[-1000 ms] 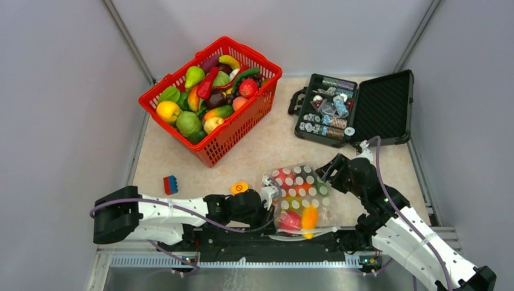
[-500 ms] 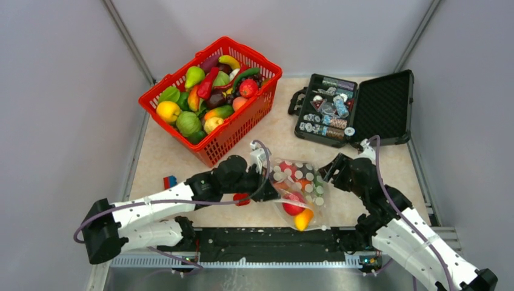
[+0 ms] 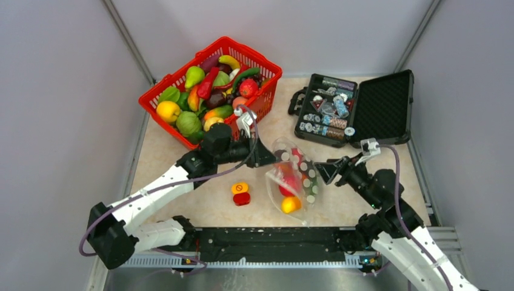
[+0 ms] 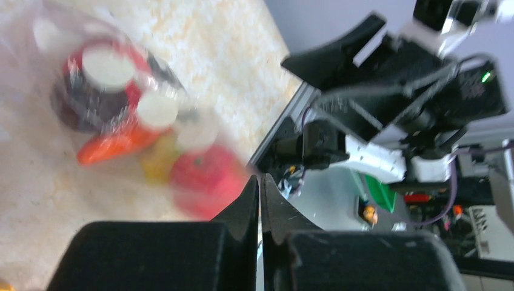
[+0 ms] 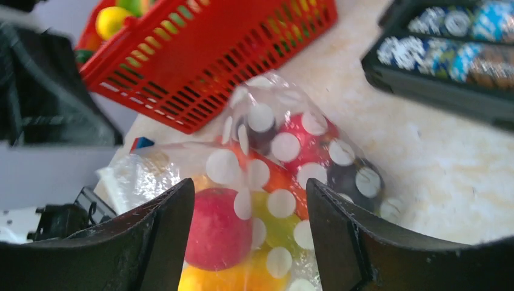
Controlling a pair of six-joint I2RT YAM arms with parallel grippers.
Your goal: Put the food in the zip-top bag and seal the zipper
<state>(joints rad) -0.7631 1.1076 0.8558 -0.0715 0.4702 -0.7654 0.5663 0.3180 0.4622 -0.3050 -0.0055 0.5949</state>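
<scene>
Just on the near side of the red basket (image 3: pixel 270 91), the zip-top bag (image 3: pixel 295 182) slumps with the food (image 3: pixel 290 204) spread along most of its length, its long axis running from the basket toward my bases. My left jaws, pressed together, pinch its basket-side corner. My right jaws stand spread just off the edge facing away from the basket. I cannot pick out the zipper. The tabletop (image 3: pixel 279 121) beneath looks flat, and the black case (image 3: pixel 376 109) sits well right of the basket.
</scene>
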